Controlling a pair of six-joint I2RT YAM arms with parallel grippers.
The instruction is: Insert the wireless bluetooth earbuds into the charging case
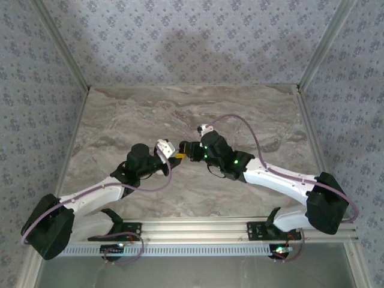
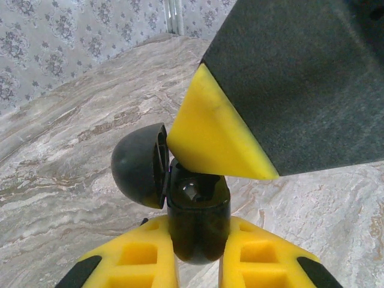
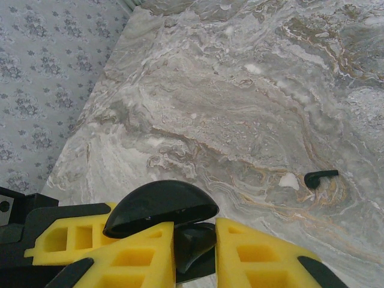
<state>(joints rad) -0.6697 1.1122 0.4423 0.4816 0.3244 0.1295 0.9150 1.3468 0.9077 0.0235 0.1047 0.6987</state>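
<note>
The left gripper (image 2: 199, 243) clamps the open charging case (image 2: 198, 201).

Overhead view, both wrist views near case (image 2: 198, 222)

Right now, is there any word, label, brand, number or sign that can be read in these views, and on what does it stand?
None can be read.
The black charging case held in the left gripper bears no legible print.
Its yellow fingers, the marble table and the loose earbud are bare.
The wallpaper carries a flower pattern, no writing.
</note>
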